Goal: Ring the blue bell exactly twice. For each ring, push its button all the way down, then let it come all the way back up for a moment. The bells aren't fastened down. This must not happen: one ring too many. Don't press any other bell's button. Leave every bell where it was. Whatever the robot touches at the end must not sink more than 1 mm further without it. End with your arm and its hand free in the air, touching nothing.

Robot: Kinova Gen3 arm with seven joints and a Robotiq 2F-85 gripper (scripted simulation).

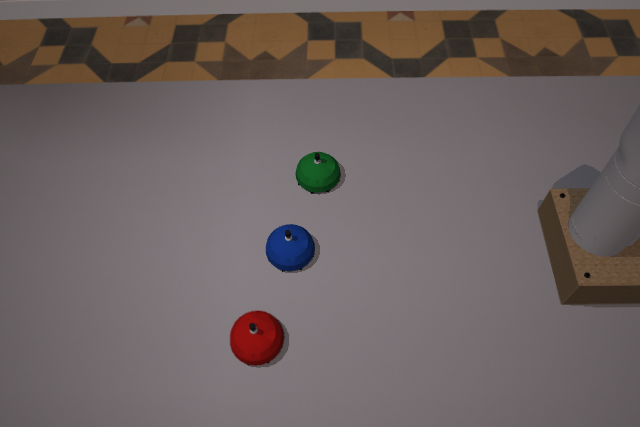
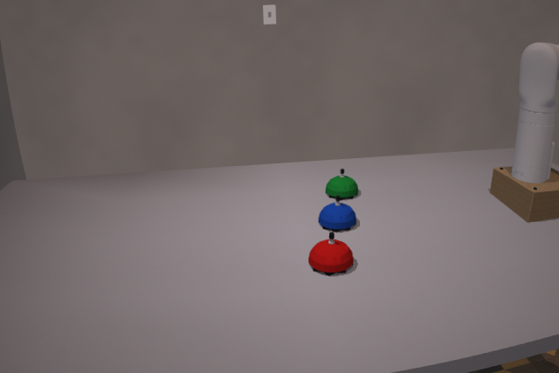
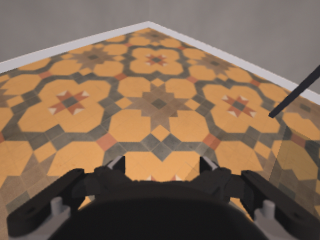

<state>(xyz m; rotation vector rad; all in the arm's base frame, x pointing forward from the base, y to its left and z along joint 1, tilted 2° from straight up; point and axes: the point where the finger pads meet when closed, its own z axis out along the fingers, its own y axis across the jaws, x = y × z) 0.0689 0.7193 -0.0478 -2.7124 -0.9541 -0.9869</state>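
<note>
The blue bell (image 1: 290,248) sits on the grey table between a green bell (image 1: 317,172) behind it and a red bell (image 1: 256,337) in front. Its black button (image 1: 287,234) stands up. The three bells also show in a row in the exterior view: blue bell (image 2: 336,216), green bell (image 2: 341,186), red bell (image 2: 330,256). My gripper (image 3: 162,164) shows only in the wrist view, open and empty, facing the patterned floor away from the bells. No bell is in the wrist view.
The arm's grey lower link (image 1: 612,189) rises from a wooden base block (image 1: 589,249) at the table's right side; it also shows in the exterior view (image 2: 535,116). The patterned floor (image 1: 310,45) lies beyond the table's far edge.
</note>
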